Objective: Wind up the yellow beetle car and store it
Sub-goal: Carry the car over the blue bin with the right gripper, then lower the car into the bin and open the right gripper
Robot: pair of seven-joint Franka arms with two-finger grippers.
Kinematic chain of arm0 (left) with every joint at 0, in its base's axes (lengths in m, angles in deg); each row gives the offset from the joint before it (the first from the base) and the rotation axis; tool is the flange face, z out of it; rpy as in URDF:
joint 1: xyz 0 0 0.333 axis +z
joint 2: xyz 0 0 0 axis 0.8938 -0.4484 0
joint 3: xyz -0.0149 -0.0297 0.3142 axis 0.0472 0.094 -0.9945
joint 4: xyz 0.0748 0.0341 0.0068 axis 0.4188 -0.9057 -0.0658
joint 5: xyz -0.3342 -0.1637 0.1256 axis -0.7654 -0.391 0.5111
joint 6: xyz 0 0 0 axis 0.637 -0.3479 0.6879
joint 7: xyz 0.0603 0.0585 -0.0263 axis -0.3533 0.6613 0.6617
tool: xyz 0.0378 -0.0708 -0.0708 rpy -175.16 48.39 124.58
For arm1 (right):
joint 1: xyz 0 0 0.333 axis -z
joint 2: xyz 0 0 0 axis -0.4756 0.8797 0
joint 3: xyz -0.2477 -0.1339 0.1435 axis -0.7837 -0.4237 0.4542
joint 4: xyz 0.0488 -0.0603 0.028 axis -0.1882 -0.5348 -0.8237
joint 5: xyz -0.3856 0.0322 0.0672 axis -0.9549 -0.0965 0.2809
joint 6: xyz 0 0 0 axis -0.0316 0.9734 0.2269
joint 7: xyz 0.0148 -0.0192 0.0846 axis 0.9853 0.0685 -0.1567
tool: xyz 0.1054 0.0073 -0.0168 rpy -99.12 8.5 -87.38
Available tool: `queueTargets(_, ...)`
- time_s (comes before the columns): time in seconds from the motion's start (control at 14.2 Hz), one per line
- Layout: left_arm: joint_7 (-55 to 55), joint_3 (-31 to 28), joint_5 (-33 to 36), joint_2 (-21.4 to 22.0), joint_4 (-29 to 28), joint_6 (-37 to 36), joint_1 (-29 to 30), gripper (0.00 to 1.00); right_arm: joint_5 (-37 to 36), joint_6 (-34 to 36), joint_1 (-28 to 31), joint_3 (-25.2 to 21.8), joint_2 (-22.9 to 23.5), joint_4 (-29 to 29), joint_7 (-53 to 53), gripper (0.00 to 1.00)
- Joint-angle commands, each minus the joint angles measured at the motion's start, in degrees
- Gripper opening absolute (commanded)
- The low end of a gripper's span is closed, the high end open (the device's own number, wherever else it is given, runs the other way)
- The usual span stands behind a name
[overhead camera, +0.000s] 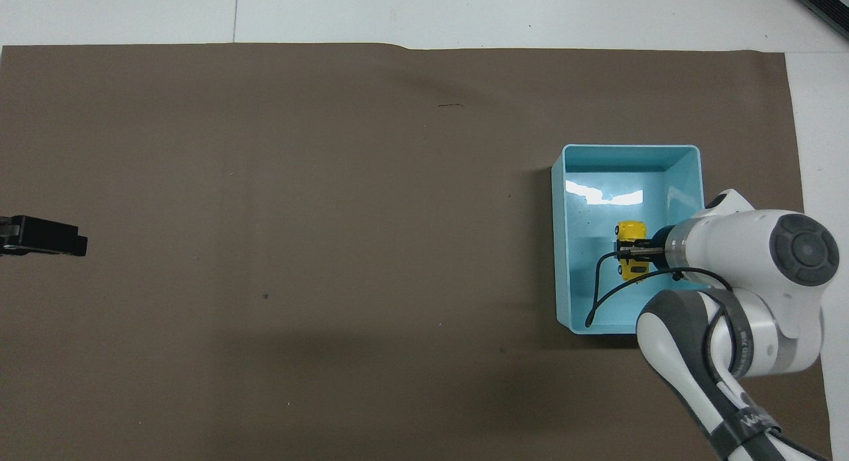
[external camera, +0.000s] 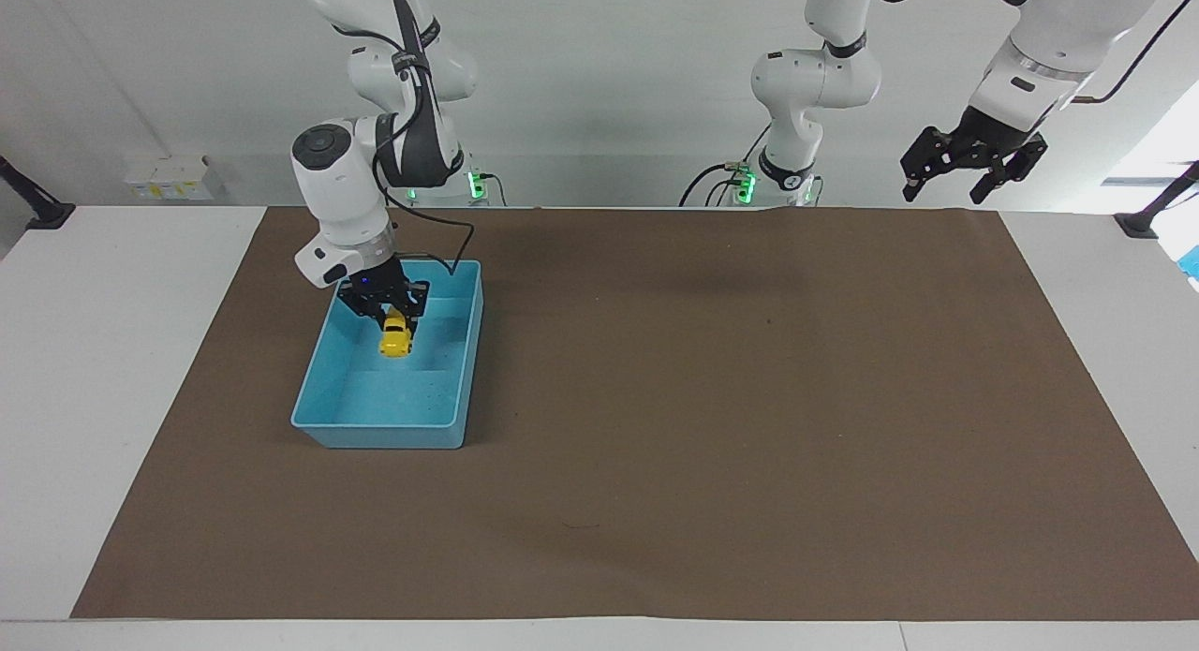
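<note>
The yellow beetle car (external camera: 395,342) (overhead camera: 631,232) hangs low inside the light blue bin (external camera: 375,436) (overhead camera: 559,249), in the half nearer the robots. My right gripper (external camera: 394,320) (overhead camera: 627,252) reaches down into the bin and is shut on the car's middle. I cannot tell whether the wheels touch the bin floor. My left gripper (external camera: 941,198) waits open in the air over the table edge at the left arm's end; only part of it (overhead camera: 44,236) shows in the overhead view.
A brown mat (external camera: 712,398) covers most of the white table (external camera: 103,351). The bin stands on the mat toward the right arm's end. The right arm's black cable (overhead camera: 600,285) loops down over the bin.
</note>
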Motion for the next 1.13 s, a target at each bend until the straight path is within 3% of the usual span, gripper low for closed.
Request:
queueTargets(0.0, 0.4, 0.6, 0.9, 0.9, -0.7, -0.1, 0.7, 1.00, 1.0, -4.8, 0.5, 0.5, -1.4, -4.9, -2.4, 0.00)
queueTargets(0.35, 0.4, 0.6, 0.9, 0.9, -0.7, -0.1, 0.7, 1.00, 1.0, -12.1, 0.2, 0.5, 1.5, -8.9, -2.5, 0.01)
queueTargets(0.42, 0.4, 0.7, 0.9, 0.9, -0.7, -0.1, 0.7, 1.00, 1.0, -12.1, 0.1, 0.5, 1.6, -8.8, -2.4, 0.26)
queueTargets(0.49, 0.4, 0.6, 0.9, 0.9, -0.7, -0.1, 0.7, 1.00, 1.0, -11.8, 0.2, 0.5, 1.8, -8.5, -2.3, 0.73)
queueTargets(0.57, 0.4, 0.6, 0.9, 0.9, -0.7, -0.1, 0.7, 1.00, 0.9, -11.4, 0.2, 0.5, 2.1, -8.2, -2.5, 1.00)
queueTargets(0.78, 0.4, 0.6, 0.9, 0.9, -0.7, -0.1, 0.7, 1.00, 1.0, -7.7, 0.1, 0.6, 1.2, -4.6, -2.7, 1.00)
queueTargets(1.06, 0.4, 0.7, 0.9, 0.9, -0.7, -0.1, 0.7, 1.00, 1.1, 8.5, 0.7, 0.5, 0.7, 7.9, -2.1, 1.00)
